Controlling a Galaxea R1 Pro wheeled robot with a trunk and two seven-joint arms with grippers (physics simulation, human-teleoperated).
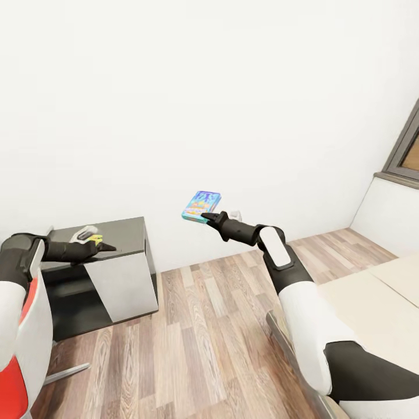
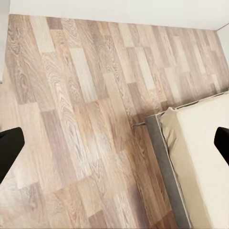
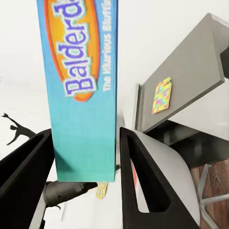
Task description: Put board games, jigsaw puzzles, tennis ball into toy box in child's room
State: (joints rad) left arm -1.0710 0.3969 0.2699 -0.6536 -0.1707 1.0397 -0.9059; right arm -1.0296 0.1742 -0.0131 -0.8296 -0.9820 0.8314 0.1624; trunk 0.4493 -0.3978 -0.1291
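One board game (image 1: 201, 206) sits in my right gripper (image 1: 205, 217), held out in the air in front of the white wall (image 1: 233, 87), well above the wood floor (image 1: 198, 349). From the right wrist camera the box (image 3: 83, 90) is a teal slab with an orange oval and the lettering "Balderd…" on it, and the two black fingers (image 3: 143, 181) are clamped against its sides — a firm grip on one end.

My left gripper (image 1: 106, 247) hovers over the open floor in front of the table (image 1: 125, 230), in the head view close to a yellow-and-white object (image 1: 87, 235) I cannot identify. Its fingers (image 2: 9, 150) are spread wide with nothing between them; that wrist camera looks down on floorboards and a corner of the bed (image 2: 205, 157) with its beige mattress and grey frame.

A jigsaw puzzle (image 3: 161, 96) lies flat on the pale grey tabletop (image 3: 191, 81) — seen from the right wrist.
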